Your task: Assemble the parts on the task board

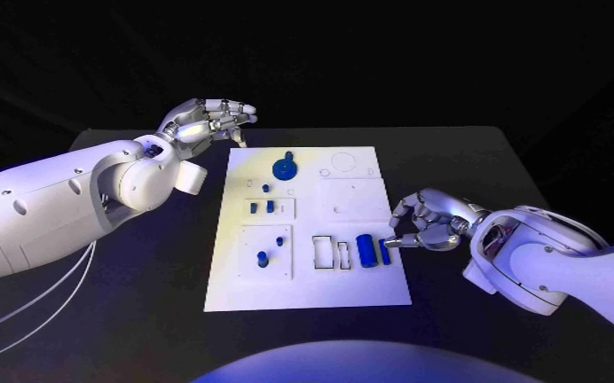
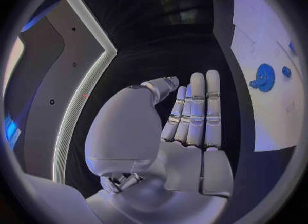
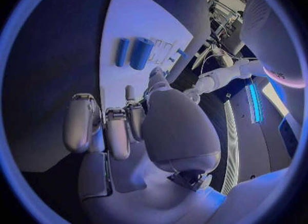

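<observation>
White task board [image 1: 307,290], blue parts [image 1: 366,250], blue gear [image 1: 284,168], black table [image 1: 153,312], silver hands [image 1: 429,223], white arms [image 1: 64,201]

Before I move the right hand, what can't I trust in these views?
- Contact between the right hand and the slim blue cylinder: head view too small; in the right wrist view the fisheye makes the gap hard to judge.
- Small blue parts on the task board: shapes too small.
- Left hand: open, off the board.

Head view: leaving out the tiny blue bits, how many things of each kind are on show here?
Robot hands: 2 (left, right)
White task board: 1
Blue cylinders: 2 ()
Blue wheel-shaped piece: 1
Total: 6
</observation>
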You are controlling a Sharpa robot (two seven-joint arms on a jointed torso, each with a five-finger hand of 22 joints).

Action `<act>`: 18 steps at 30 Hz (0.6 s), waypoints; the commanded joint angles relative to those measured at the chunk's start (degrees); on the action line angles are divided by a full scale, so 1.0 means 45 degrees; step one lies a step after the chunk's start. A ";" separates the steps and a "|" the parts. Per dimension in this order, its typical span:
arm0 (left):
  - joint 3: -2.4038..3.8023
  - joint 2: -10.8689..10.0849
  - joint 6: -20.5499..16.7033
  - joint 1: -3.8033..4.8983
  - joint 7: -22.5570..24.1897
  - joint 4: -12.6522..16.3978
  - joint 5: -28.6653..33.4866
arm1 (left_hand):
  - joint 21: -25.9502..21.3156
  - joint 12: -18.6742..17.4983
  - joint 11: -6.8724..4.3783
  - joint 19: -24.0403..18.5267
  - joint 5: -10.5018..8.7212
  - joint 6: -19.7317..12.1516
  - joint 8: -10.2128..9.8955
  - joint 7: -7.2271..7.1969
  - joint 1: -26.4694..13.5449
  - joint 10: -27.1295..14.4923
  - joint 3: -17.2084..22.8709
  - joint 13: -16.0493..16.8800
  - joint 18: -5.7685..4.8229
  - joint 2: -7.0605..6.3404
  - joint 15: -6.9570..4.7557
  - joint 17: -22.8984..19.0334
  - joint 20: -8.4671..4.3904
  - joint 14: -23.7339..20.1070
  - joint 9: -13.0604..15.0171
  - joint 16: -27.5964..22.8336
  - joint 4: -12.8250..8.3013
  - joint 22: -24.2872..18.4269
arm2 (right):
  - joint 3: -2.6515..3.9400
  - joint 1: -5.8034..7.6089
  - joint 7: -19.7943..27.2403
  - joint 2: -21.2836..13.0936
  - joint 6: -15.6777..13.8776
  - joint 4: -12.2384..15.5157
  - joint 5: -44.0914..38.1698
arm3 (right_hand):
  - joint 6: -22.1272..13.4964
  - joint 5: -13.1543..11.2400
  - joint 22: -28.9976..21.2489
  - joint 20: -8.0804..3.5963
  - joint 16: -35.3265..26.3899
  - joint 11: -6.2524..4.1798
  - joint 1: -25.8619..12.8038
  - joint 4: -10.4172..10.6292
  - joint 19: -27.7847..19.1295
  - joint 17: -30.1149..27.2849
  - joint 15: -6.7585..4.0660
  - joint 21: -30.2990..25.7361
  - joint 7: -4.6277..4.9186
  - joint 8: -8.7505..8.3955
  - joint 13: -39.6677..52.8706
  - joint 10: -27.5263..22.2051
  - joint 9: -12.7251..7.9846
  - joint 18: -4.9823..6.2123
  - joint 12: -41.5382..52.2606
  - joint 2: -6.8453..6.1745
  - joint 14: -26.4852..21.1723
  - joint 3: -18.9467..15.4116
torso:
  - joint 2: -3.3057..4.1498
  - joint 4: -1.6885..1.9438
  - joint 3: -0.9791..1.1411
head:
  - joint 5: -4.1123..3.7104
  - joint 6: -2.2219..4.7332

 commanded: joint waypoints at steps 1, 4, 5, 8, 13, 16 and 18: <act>-0.0009 -0.0003 0.0123 -0.0015 0.0107 0.0074 -0.0043 | -0.0047 0.0040 0.0014 0.0053 0.0048 -0.0075 -0.0017 0.0091 -0.0070 -0.0097 -0.0061 -0.0018 0.0092 0.0003 0.0039 -0.0021 0.0077 -0.0086 -0.0010 -0.0044 0.0026 -0.0013 | 0.0000 -0.0098 -0.0785 0.0174 -0.0434 0.0023 -0.1045 | 0.0081 -0.0027 0.1823 0.0029 0.0070 0.0049 -0.0236 0.0003 0.0069 0.1679 -0.0007 0.0090 0.0016 -0.0093 0.0024 0.0036 -0.0052 -0.0159 -0.0007 -0.0010 0.0994 -0.0072 | 0.0011 0.0018 0.0009 | -0.0081 -0.0005; -0.0019 -0.0020 0.0130 -0.0021 0.0112 0.0102 -0.0043 | -0.0053 0.0046 0.0015 0.0057 0.0049 -0.0077 -0.0015 0.0094 -0.0067 -0.0103 -0.0060 -0.0019 0.0093 0.0005 0.0039 -0.0021 0.0077 -0.0087 -0.0010 -0.0043 0.0022 -0.0019 | -0.0007 -0.0161 -0.1020 0.0358 -0.0436 -0.0009 -0.1221 | 0.0100 -0.0027 0.1831 0.0031 0.0078 0.0048 -0.0296 0.0005 0.0072 0.1695 -0.0007 0.0102 0.0014 -0.0098 0.0017 0.0028 -0.0071 -0.0160 -0.0020 -0.0028 0.0996 -0.0078 | 0.0022 0.0011 0.0009 | -0.0104 0.0005; -0.0020 -0.0023 0.0130 -0.0021 0.0110 0.0107 -0.0043 | -0.0053 0.0046 0.0015 0.0057 0.0049 -0.0077 -0.0015 0.0094 -0.0067 -0.0103 -0.0060 -0.0019 0.0093 0.0005 0.0039 -0.0021 0.0077 -0.0087 -0.0010 -0.0043 0.0022 -0.0019 | -0.0009 -0.0174 -0.1100 0.0420 -0.0418 -0.0029 -0.1265 | 0.0117 -0.0026 0.1837 0.0031 0.0083 0.0046 -0.0346 0.0008 0.0073 0.1708 -0.0008 0.0109 0.0011 -0.0101 0.0013 0.0024 -0.0087 -0.0161 -0.0029 -0.0043 0.0997 -0.0082 | 0.0028 0.0001 0.0006 | -0.0125 0.0014; -0.0025 -0.0027 0.0145 -0.0024 0.0088 0.0122 -0.0026 | -0.0053 0.0046 0.0015 0.0057 0.0049 -0.0077 -0.0015 0.0094 -0.0067 -0.0103 -0.0060 -0.0019 0.0093 0.0005 0.0039 -0.0021 0.0077 -0.0087 -0.0010 -0.0043 0.0022 -0.0019 | -0.0015 -0.0201 -0.1330 0.0626 -0.0341 -0.0111 -0.1353 | 0.0150 -0.0025 0.1855 0.0032 0.0096 0.0042 -0.0459 0.0013 0.0082 0.1737 -0.0009 0.0139 0.0007 -0.0107 0.0033 0.0033 -0.0118 -0.0166 -0.0031 -0.0063 0.1001 -0.0082 | 0.0042 0.0008 0.0002 | -0.0157 -0.0007; -0.0027 -0.0026 0.0173 -0.0025 0.0073 0.0138 -0.0005 | -0.0053 0.0046 0.0015 0.0057 0.0049 -0.0077 -0.0015 0.0094 -0.0067 -0.0103 -0.0060 -0.0019 0.0093 0.0005 0.0039 -0.0021 0.0077 -0.0087 -0.0010 -0.0043 0.0022 -0.0019 | -0.0022 -0.0258 -0.1534 0.0953 -0.0295 -0.0253 -0.1419 | 0.0179 -0.0025 0.1854 0.0033 0.0100 0.0040 -0.0597 0.0017 0.0070 0.1744 -0.0011 0.0115 0.0003 -0.0120 0.0023 0.0021 -0.0157 -0.0160 -0.0055 -0.0048 0.1000 -0.0066 | 0.0027 0.0003 0.0008 | -0.0142 -0.0041; -0.0027 -0.0029 0.0191 -0.0025 0.0072 0.0147 0.0002 | -0.0053 0.0046 0.0015 0.0057 0.0049 -0.0077 -0.0015 0.0094 -0.0067 -0.0103 -0.0060 -0.0019 0.0093 0.0005 0.0039 -0.0021 0.0077 -0.0087 -0.0010 -0.0043 0.0022 -0.0019 | -0.0024 -0.0340 -0.1681 0.1141 -0.0273 -0.0350 -0.1488 | 0.0216 -0.0025 0.1862 0.0034 0.0103 0.0036 -0.0711 0.0017 0.0069 0.1748 -0.0012 0.0119 -0.0003 -0.0122 0.0046 0.0031 -0.0186 -0.0161 -0.0057 -0.0029 0.1000 -0.0048 | 0.0028 0.0011 0.0008 | -0.0117 -0.0040; -0.0028 -0.0035 0.0208 -0.0025 0.0072 0.0152 0.0006 | -0.0059 0.0052 0.0015 0.0061 0.0050 -0.0075 -0.0010 0.0094 -0.0062 -0.0108 -0.0060 -0.0019 0.0093 0.0004 0.0039 -0.0020 0.0077 -0.0089 -0.0008 -0.0043 0.0016 -0.0024 | -0.0024 -0.0380 -0.1867 0.1244 -0.0162 -0.0430 -0.1546 | 0.0245 -0.0026 0.1868 0.0033 0.0105 0.0032 -0.0763 0.0016 0.0070 0.1754 -0.0014 0.0125 -0.0008 -0.0120 0.0063 0.0040 -0.0200 -0.0162 -0.0054 -0.0025 0.1000 -0.0040 | 0.0026 0.0016 0.0010 | -0.0118 -0.0060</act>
